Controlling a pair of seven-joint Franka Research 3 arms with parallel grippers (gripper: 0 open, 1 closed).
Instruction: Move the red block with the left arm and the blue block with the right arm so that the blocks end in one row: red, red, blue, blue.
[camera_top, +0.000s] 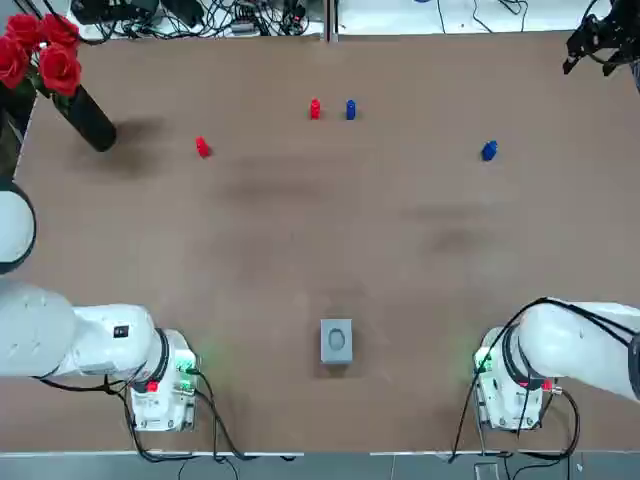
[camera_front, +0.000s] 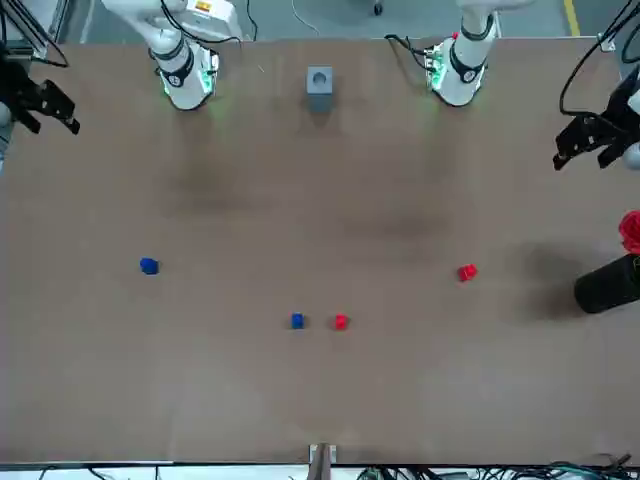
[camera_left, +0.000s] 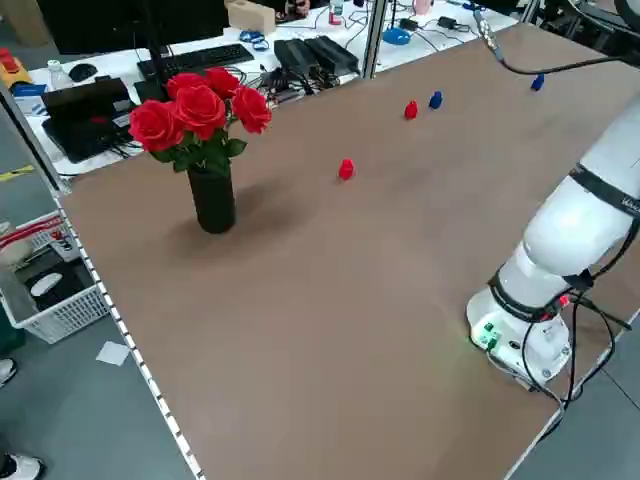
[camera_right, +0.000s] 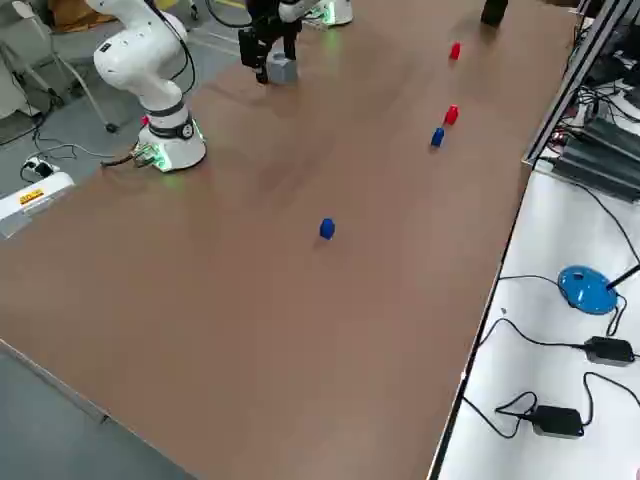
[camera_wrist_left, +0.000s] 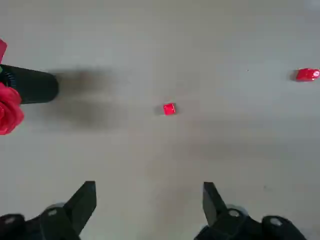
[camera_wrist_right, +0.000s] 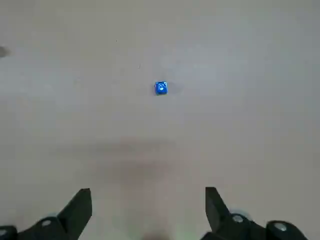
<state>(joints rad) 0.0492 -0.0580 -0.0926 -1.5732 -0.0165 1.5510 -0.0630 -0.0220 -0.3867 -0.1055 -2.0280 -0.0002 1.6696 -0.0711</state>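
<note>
Matt brown tabletop (camera_top: 300, 260), smooth glossy white left arm shell (camera_top: 60, 335), seemingly plastic red block (camera_top: 202, 147) and blue block (camera_top: 489, 150)

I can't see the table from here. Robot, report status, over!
Left gripper and right gripper open, held high. Outer red block and outer blue block not yet in row. Vase off the path, over.

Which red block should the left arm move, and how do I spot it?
Start at the black vase of roses at the far left. The lone red block lies between that vase and the centre pair. Unlike the other red block, it has no blue block beside it.
</note>
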